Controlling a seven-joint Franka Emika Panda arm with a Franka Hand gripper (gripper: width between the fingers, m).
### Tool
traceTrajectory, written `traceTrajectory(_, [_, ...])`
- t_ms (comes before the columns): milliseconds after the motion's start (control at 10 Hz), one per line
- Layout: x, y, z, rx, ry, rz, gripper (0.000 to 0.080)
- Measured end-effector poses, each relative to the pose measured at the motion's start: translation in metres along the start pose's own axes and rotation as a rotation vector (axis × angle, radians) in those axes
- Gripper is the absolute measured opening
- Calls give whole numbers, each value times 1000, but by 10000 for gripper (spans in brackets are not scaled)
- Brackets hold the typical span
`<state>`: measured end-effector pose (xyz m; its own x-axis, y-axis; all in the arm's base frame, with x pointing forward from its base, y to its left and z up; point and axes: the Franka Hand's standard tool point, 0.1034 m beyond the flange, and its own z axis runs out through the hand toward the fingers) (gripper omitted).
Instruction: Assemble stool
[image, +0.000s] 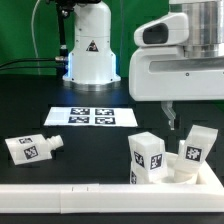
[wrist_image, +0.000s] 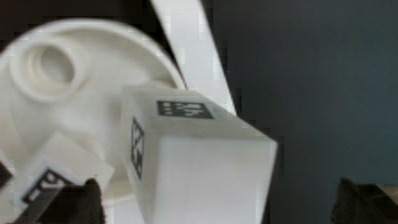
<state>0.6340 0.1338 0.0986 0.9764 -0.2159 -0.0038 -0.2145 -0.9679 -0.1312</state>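
The round white seat lies by the front rail at the exterior view's right. Two stubby tagged legs stand on it, one nearer the left and one at the right. A third leg lies loose on the table at the left. My gripper hangs just above and behind the seat, open and empty. In the wrist view the seat shows an empty socket. A tagged leg stands between my spread fingers, and the gripper holds nothing.
The long white border rail runs along the table's front edge and also shows in the wrist view. The marker board lies mid-table. The robot's white base stands at the back.
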Motion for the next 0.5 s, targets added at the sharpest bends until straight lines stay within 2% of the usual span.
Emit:
traceTrajectory(400, [1, 3, 2, -4, -2, -262, 649])
traceTrajectory(500, [-2, 0, 2, -20, -22, -500, 649])
